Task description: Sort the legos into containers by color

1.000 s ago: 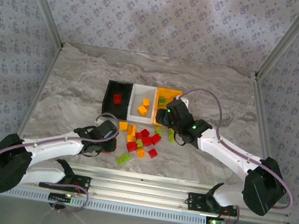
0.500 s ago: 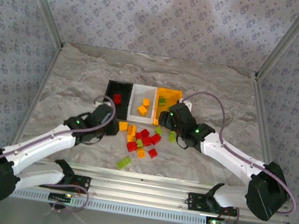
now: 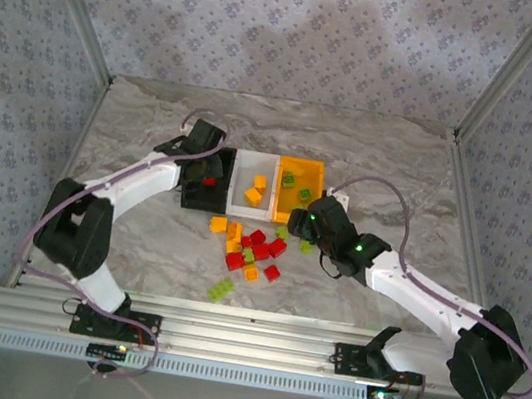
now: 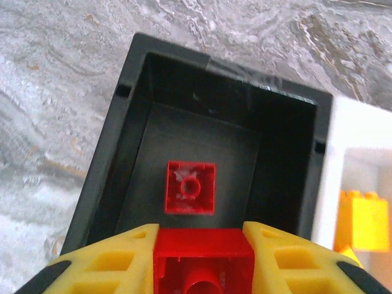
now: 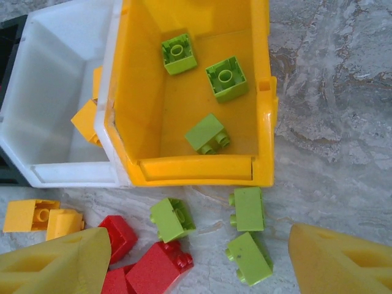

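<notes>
My left gripper is shut on a red lego and hangs over the black container, where one red lego lies. In the top view the left gripper sits above that black container. My right gripper stands open with nothing between its fingers, above three light green legos on the table just in front of the orange-yellow container. That container holds three green legos. The white container holds orange legos.
Loose red, orange and green legos lie in a pile in front of the containers, and a green one lies nearer the table's front. Red legos and orange legos lie left of my right gripper. Marble table stretches around.
My left arm has swung from the near left of the pile up and back over the black container, carrying the red lego. The right gripper has drawn back slightly toward the front.
</notes>
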